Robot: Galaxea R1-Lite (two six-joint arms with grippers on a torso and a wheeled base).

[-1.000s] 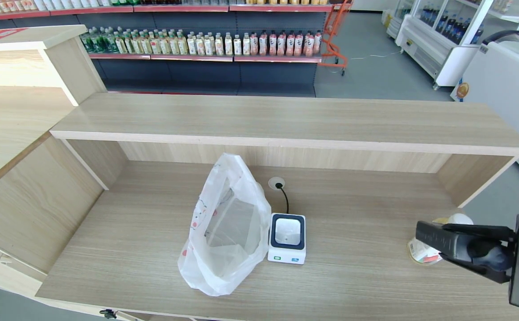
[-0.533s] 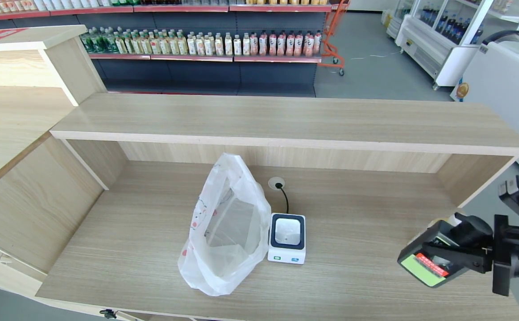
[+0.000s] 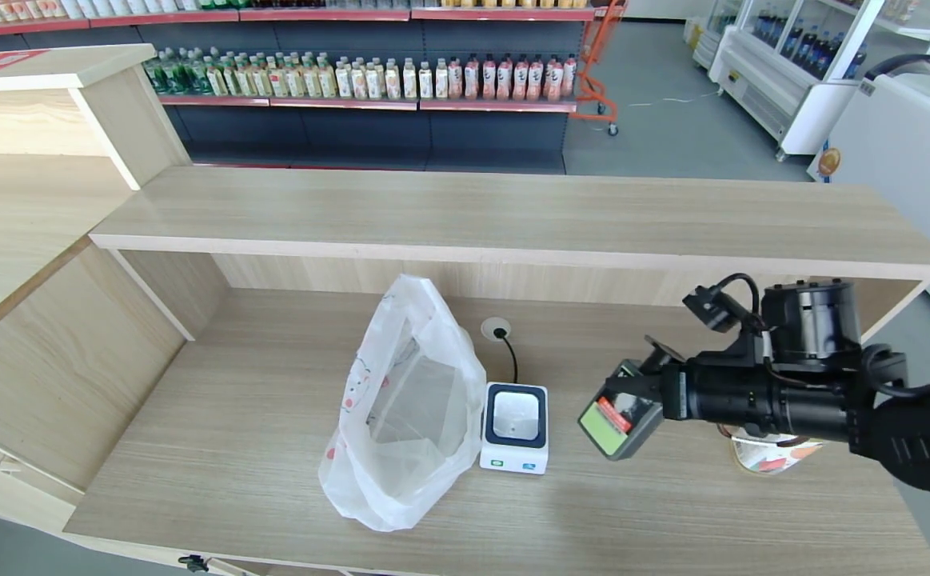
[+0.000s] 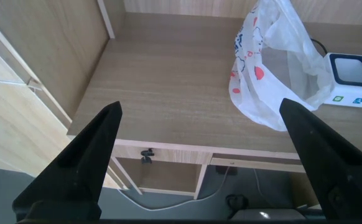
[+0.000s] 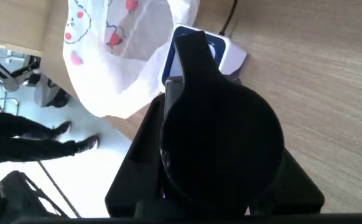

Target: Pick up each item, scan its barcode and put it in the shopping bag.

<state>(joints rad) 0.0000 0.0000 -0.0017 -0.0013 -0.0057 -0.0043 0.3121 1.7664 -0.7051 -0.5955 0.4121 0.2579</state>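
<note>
Holding a small green-faced packet in the right gripper, jaws clamped on it, above the counter just right of the scanner, at about the same depth. Reaching leftward, green face tilted down toward the near side. Probably calls for a short carry left over the upturned window, then on to the shopping bag just beyond. Hanging off the counter's near left edge with the left gripper, jaws spread wide on nothing, clearly farther away.

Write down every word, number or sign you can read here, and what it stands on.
No text reads clearly.
Item: green and red label, print too small.
Scanner: two small badges, green and blue, unreadable.
Bag: red cartoon marks, no legible words.
Bottles: labels too small.
</note>
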